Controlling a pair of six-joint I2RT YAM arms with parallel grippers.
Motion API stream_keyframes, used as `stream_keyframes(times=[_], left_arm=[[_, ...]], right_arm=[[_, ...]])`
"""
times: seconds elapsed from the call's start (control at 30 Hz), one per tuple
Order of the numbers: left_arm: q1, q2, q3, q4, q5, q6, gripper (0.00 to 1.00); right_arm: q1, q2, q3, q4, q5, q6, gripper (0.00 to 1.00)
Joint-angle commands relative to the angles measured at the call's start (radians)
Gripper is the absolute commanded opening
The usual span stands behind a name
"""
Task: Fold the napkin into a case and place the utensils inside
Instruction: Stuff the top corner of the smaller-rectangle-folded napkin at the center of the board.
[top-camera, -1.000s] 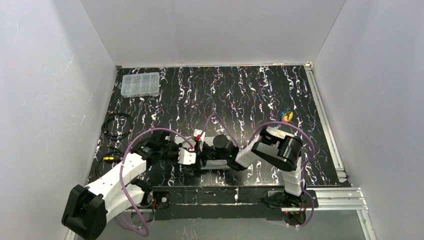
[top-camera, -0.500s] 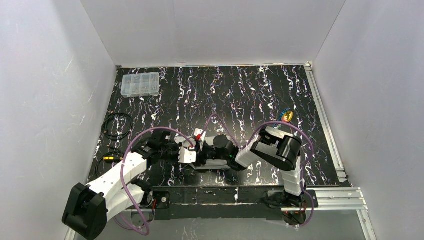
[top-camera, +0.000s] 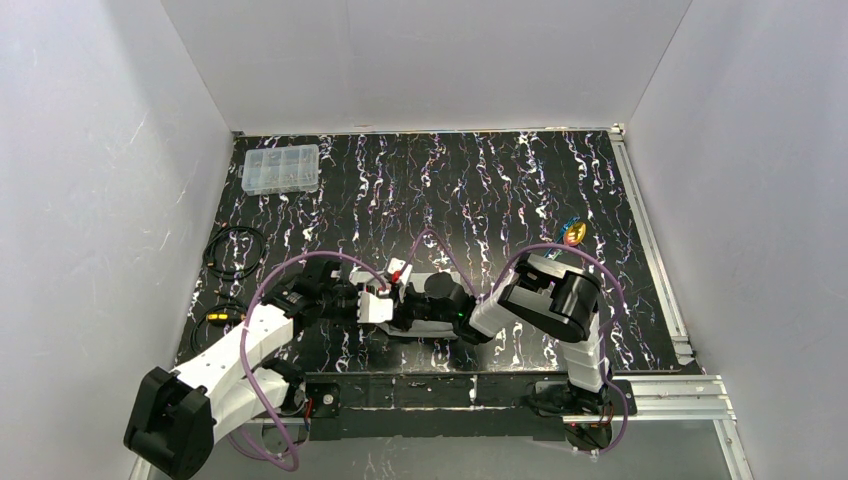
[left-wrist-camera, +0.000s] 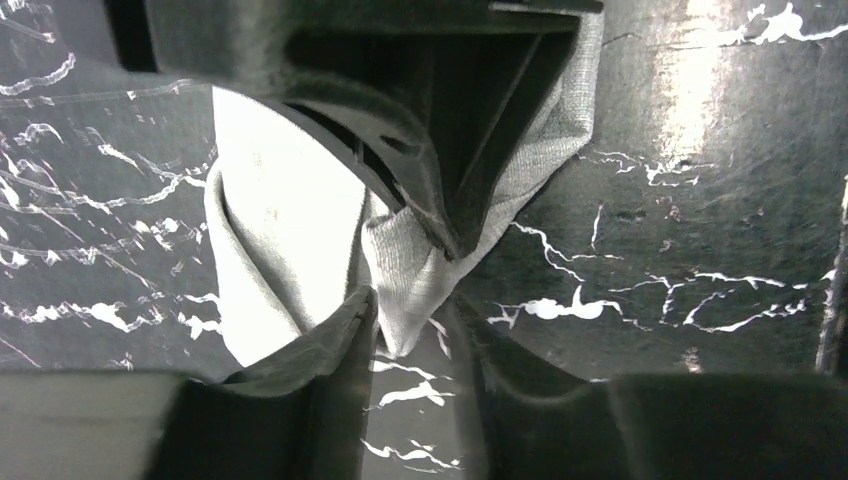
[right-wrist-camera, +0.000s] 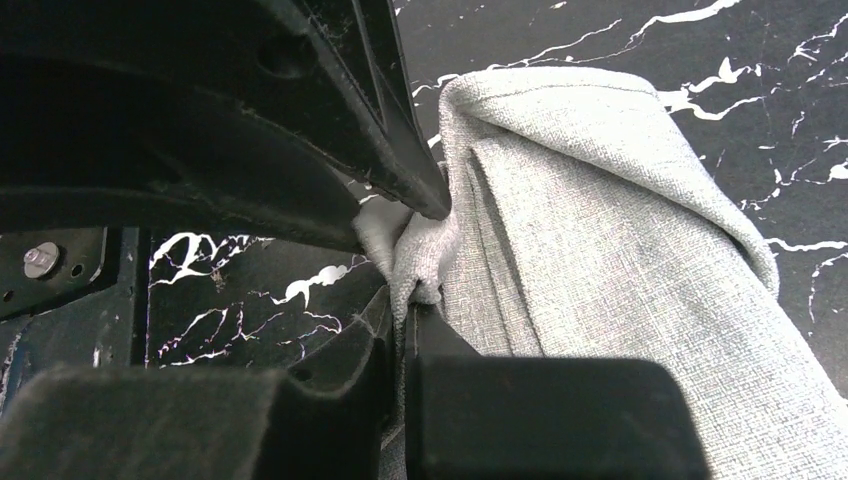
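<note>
- Left wrist view: the left gripper (left-wrist-camera: 405, 270) is open around a bunched fold of the napkin (left-wrist-camera: 275, 230). The cloth lies toward 9 o'clock on the black table (left-wrist-camera: 680, 200).
- Right wrist view: the right gripper (right-wrist-camera: 420, 262) nips the napkin's edge, and layered cloth spreads toward 3 o'clock. Both grippers should probably pull together, slowly, so the fold lies flat and no corner slips.
- Top view: both grippers meet just below the middle. The utensils (top-camera: 573, 232) lie at 3 o'clock, outside the cloth. The clear box (top-camera: 281, 168) sits at 10 o'clock, and what is in it is too small to tell.
</note>
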Motion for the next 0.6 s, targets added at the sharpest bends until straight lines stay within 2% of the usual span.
stream_keyframes(times=[0.0,0.07,0.17,0.2,0.4,0.47,0.57], left_arm=[[0.006,-0.031,0.025,-0.015,0.024,-0.031,0.42],[0.011,-0.04,0.022,-0.012,0.029,-0.028,0.61],[0.021,-0.039,0.023,-0.01,0.039,-0.015,0.76],[0.023,-0.031,0.026,-0.011,0.041,-0.01,0.78],[0.039,0.024,0.066,-0.056,0.092,0.039,0.79],[0.049,0.047,0.089,-0.096,0.13,0.08,0.73],[0.066,0.087,0.131,-0.196,0.203,0.181,0.6]], right_arm=[[0.003,-0.007,0.028,0.048,0.005,-0.016,0.08],[0.004,-0.01,0.024,0.064,-0.016,-0.014,0.07],[0.003,-0.014,0.031,0.066,-0.056,-0.015,0.07],[0.004,-0.014,0.031,0.068,-0.07,-0.016,0.07],[0.004,-0.02,0.038,0.076,-0.142,-0.014,0.07],[0.004,-0.018,0.045,0.069,-0.176,-0.019,0.08],[0.004,-0.013,0.058,0.062,-0.201,-0.028,0.08]])
